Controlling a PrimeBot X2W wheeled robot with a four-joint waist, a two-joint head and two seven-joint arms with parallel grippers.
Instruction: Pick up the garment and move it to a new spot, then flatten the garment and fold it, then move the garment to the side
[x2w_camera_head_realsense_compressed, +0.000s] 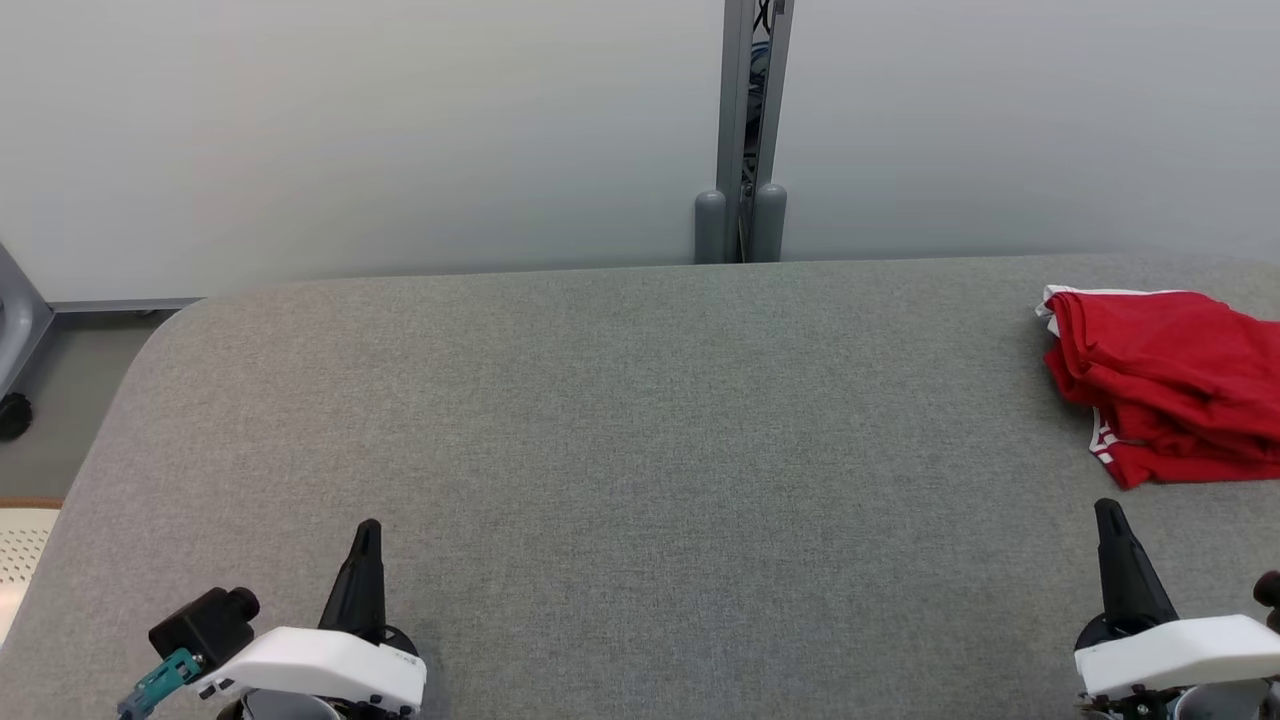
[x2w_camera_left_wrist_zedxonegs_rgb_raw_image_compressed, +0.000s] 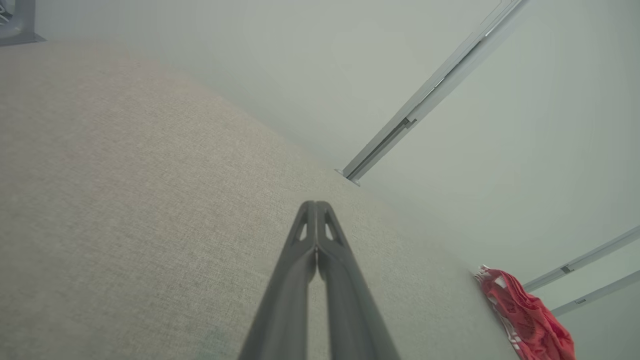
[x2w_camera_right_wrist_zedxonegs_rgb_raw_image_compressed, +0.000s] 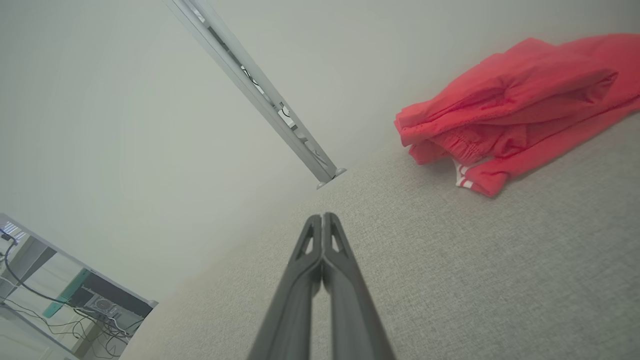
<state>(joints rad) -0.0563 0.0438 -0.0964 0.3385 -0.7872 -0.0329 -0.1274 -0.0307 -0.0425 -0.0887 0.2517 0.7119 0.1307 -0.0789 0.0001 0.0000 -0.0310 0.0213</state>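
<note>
A red garment (x2w_camera_head_realsense_compressed: 1165, 385) with white trim lies folded in a loose stack at the far right of the grey fabric table (x2w_camera_head_realsense_compressed: 620, 420). It also appears at the right edge of the left wrist view as the garment (x2w_camera_left_wrist_zedxonegs_rgb_raw_image_compressed: 525, 315), and large in the right wrist view as the garment (x2w_camera_right_wrist_zedxonegs_rgb_raw_image_compressed: 520, 110). My left gripper (x2w_camera_head_realsense_compressed: 366, 530) hovers above the table at the near left, shut and holding nothing; its fingers (x2w_camera_left_wrist_zedxonegs_rgb_raw_image_compressed: 316, 207) meet at the tips. My right gripper (x2w_camera_head_realsense_compressed: 1106, 510) sits at the near right, a short way in front of the garment, shut and holding nothing, tips together (x2w_camera_right_wrist_zedxonegs_rgb_raw_image_compressed: 322, 219).
A pale wall with a grey metal post (x2w_camera_head_realsense_compressed: 745, 130) stands behind the table's far edge. The table's rounded left corner drops to the floor (x2w_camera_head_realsense_compressed: 60, 400). Shelving with cables (x2w_camera_right_wrist_zedxonegs_rgb_raw_image_compressed: 60, 295) shows off the table in the right wrist view.
</note>
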